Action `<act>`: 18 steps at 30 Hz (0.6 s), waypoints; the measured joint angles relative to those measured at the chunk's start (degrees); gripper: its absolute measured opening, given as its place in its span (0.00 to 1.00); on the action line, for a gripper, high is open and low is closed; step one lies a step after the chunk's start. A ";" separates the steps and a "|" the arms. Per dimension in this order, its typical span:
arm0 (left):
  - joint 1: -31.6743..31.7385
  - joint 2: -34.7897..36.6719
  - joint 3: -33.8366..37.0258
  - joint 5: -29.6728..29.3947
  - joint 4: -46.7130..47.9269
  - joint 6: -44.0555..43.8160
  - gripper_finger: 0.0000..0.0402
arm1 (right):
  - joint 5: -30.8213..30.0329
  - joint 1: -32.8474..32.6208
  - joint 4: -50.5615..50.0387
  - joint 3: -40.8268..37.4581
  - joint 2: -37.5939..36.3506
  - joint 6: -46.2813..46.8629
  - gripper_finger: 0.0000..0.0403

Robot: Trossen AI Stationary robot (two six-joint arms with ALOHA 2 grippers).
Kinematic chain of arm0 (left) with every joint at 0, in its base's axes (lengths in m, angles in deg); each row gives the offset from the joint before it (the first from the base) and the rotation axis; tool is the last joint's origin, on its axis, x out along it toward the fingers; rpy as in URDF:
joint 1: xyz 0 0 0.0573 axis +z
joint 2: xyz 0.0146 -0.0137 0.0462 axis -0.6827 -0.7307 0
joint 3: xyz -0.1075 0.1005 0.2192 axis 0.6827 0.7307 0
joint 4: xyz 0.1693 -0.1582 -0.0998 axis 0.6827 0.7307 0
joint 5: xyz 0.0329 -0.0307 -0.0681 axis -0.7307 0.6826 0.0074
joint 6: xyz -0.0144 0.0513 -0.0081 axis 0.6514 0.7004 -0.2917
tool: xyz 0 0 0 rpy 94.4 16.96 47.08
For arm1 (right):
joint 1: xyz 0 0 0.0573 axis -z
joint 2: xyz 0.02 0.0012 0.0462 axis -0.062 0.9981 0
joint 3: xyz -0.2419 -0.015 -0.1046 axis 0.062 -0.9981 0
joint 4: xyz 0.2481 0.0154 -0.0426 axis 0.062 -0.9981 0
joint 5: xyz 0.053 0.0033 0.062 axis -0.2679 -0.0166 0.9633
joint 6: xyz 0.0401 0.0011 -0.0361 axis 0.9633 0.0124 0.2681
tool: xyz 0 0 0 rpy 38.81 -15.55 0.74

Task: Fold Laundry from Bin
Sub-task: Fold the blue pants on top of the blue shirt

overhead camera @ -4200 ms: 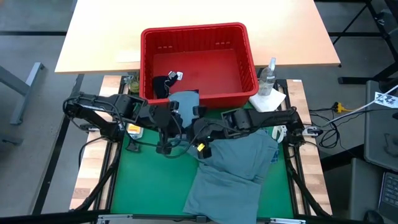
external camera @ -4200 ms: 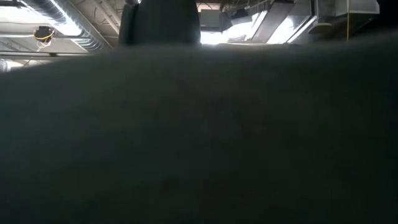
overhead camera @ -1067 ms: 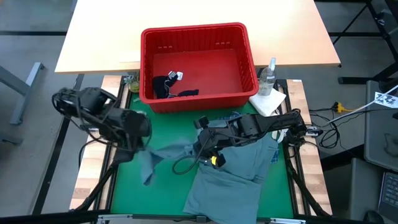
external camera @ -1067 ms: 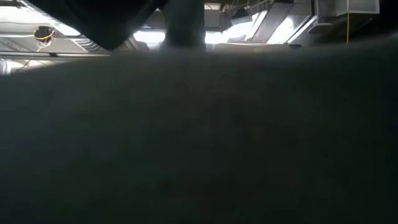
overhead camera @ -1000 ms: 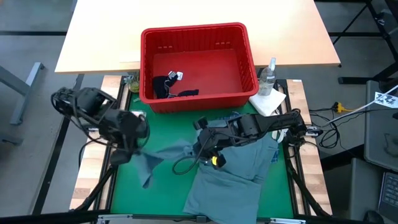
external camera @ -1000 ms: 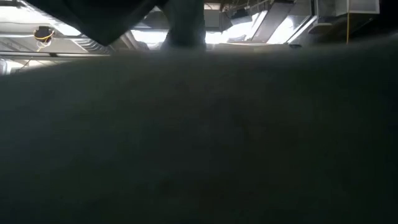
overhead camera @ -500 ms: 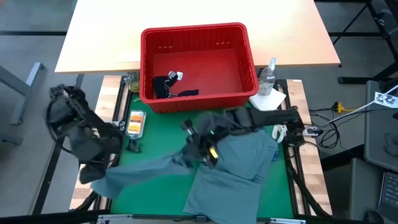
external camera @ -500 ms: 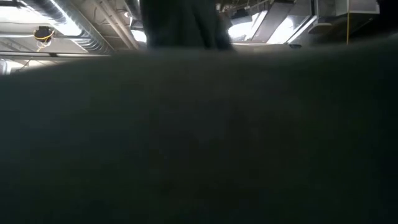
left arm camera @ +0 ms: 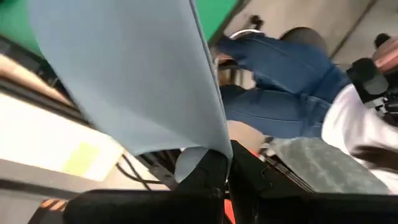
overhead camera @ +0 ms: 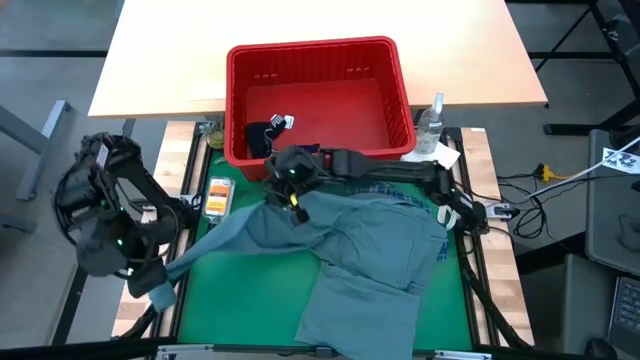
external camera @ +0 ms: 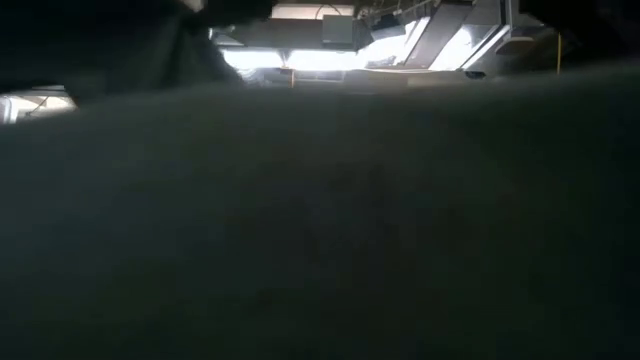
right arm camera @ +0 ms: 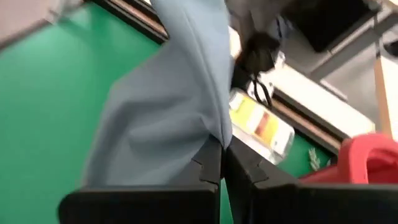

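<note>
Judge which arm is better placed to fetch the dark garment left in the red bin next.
Right. The right gripper sits just before the bin, close to the dark navy garment. The left gripper is far off at the table's left front. Both are shut on the grey-blue garment, so it must let go first.

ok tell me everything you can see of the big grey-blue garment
The grey-blue garment is soft, wrinkled cloth spread over the green mat, with a small print near one edge. One corner is stretched out to the left gripper, another is lifted by the right gripper beside the red bin; both jaws are pinched on it.
</note>
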 joint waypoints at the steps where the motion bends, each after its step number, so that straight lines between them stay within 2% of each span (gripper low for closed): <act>1: -0.16 -0.03 0.92 0.52 -0.02 -0.55 0.00 | 0.01 0.63 0.39 0.00 0.91 0.00 0.02; 6: -0.18 -0.03 4.63 5.77 0.17 -2.21 0.00 | 0.01 2.92 3.11 0.00 5.63 -0.02 0.02; 13: -0.16 -0.03 6.34 6.14 0.16 -2.27 0.00 | -0.17 4.03 8.93 0.02 9.99 -0.04 0.02; 18: -0.12 -0.03 6.67 6.29 0.15 -2.56 0.00 | -4.87 3.77 12.03 0.02 11.07 -0.15 0.02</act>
